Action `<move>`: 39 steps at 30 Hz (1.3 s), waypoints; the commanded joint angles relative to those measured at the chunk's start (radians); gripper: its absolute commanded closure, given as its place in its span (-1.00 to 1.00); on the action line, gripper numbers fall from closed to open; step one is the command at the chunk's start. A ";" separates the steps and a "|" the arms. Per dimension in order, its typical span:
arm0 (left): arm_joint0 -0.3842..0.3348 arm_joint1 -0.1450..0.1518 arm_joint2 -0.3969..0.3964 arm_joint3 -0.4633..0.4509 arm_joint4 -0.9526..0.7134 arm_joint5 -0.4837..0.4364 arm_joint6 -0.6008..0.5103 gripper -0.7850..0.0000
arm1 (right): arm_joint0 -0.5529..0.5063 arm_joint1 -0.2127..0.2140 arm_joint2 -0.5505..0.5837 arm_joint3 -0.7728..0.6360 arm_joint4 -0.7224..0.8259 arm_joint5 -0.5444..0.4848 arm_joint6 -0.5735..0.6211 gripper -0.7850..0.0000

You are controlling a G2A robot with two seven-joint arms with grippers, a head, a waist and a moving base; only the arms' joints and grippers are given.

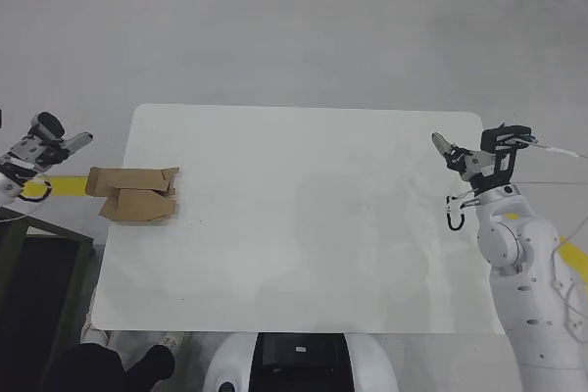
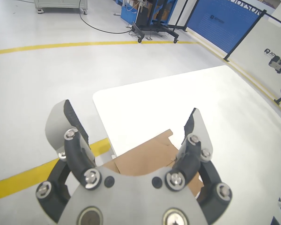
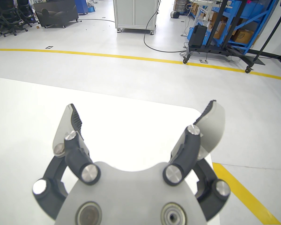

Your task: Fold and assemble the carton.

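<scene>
A flat brown carton lies unfolded at the left edge of the white table, part of it hanging past the edge. My left gripper hovers open off the table's left side, a little beyond the carton, holding nothing. From the left wrist, the carton lies just below the open left gripper. My right gripper is open near the table's far right corner, far from the carton. Through the right wrist camera, the right gripper has only bare tabletop under it.
A dark bin or cart stands on the floor left of the table. A person's dark shoe shows near the table's front left corner. A yellow floor line runs under the carton's overhanging end.
</scene>
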 commanded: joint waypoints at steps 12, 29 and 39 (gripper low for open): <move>-0.006 0.001 0.000 0.015 -0.037 0.000 -0.018 -1.00 | 0.000 0.000 0.000 0.000 0.000 0.000 0.000 -1.00; -0.018 -0.001 -0.024 0.062 -0.179 0.118 -0.273 -1.00 | 0.000 0.000 0.000 0.000 0.000 0.000 0.000 -1.00; -0.073 -0.019 -0.032 0.191 -0.287 0.214 -0.505 -1.00 | 0.000 0.000 0.000 0.000 0.000 0.000 0.000 -1.00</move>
